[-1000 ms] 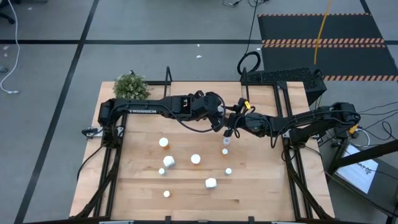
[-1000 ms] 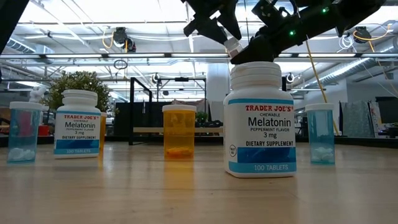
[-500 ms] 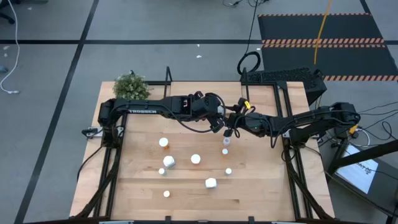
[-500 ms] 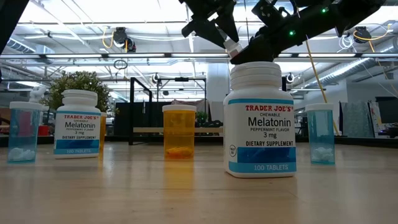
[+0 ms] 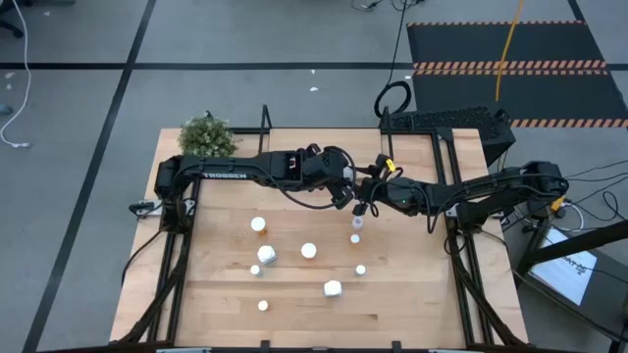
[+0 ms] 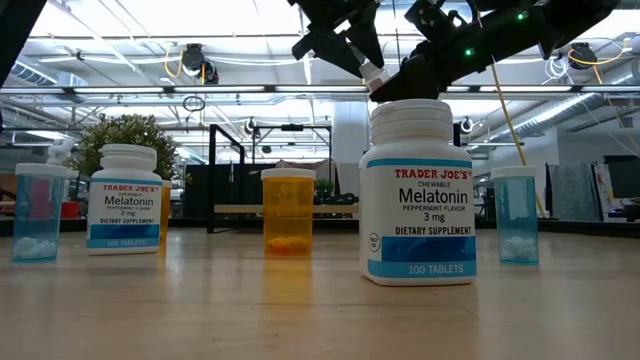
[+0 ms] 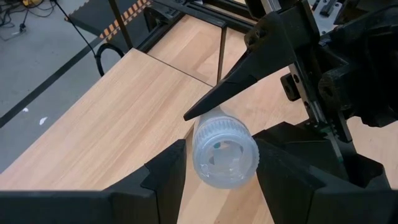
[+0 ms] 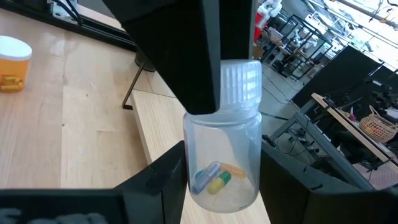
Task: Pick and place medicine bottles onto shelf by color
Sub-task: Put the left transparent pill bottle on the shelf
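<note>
Bright even overhead light, soft faint shadows, ceiling glare in low view, wrist-view foregrounds slightly blurred

Seen level across the table, there are two white plastic Melatonin-labelled bottles, one near (image 6: 418, 190) and one farther (image 6: 125, 198), two blue-tinted clear bottles, one (image 6: 38, 212) at each side (image 6: 515, 213), and two orange translucent bottles (image 6: 288, 210). From above, about eight white-capped bottles stand on the wooden tabletop (image 5: 412, 294). One clear plastic bottle with a ribbed white cap (image 8: 222, 149) holds three capsules (image 8: 214, 177). There are two dark arms, left arm (image 5: 245, 167) and right arm (image 5: 471, 191), and one leafy green plant (image 5: 206, 135).
</note>
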{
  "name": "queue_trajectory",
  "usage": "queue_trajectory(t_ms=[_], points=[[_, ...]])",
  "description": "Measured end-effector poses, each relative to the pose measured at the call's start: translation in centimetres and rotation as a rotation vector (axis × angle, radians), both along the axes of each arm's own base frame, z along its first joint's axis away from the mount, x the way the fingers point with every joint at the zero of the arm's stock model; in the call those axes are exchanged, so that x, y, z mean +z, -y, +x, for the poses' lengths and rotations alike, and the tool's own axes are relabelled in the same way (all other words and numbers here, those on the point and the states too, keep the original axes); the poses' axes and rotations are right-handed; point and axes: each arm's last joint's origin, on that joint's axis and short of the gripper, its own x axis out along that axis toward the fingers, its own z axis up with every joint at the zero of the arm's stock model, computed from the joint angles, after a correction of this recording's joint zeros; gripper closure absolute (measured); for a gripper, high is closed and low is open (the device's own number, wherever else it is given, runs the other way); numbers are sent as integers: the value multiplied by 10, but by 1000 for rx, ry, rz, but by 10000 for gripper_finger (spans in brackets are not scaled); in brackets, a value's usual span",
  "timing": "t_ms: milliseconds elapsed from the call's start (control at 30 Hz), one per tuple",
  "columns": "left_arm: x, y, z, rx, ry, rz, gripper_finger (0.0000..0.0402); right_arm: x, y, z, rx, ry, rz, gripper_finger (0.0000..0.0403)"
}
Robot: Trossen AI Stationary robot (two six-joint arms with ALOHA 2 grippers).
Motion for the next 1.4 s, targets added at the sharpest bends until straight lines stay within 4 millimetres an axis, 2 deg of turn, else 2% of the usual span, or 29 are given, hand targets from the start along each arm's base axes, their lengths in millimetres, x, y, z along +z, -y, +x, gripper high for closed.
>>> queue_trajectory(t_ms=[167, 367, 667, 933, 1200, 1400], points=[[0, 0, 0, -1, -1, 1, 221, 0, 0, 0, 0, 0, 0, 241], [0, 0, 0, -4, -2, 2, 259, 0, 0, 0, 0, 0, 0, 241], [0, 0, 0, -2, -2, 2, 227, 0, 0, 0, 0, 0, 0, 241], [0, 0, 0, -3, -2, 3, 253, 0, 0, 0, 0, 0, 0, 241], [0, 0, 0, -4, -2, 3, 239, 0, 0, 0, 3, 0, 1, 241], [0, 0, 0, -4, -3, 4, 247, 0, 0, 0, 3, 0, 1, 241]])
